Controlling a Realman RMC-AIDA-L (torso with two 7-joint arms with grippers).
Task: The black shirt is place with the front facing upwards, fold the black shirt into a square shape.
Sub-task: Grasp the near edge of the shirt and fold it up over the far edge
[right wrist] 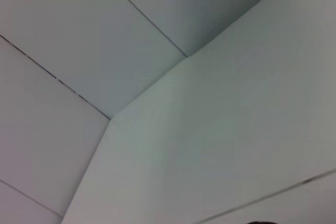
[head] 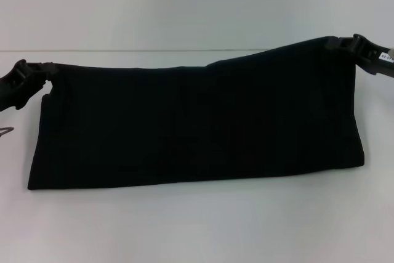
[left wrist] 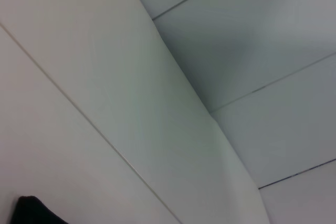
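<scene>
White table (head: 197,226), plain, smooth top; faint seam line runs across far part, left to right. Black shirt (head: 197,121) lies on it as long folded band, plain side up, spread across most of table width. Near edge of shirt flat on table, straight. Far corners of shirt raised at left and right ends; far edge sags lower toward left. Soft shadow on table under near edge.

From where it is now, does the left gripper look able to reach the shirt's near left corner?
Probably yes. The left gripper is pinching the black shirt's far left corner, and nothing lies on the table between there and the near left corner, though it would have to let go first.
</scene>
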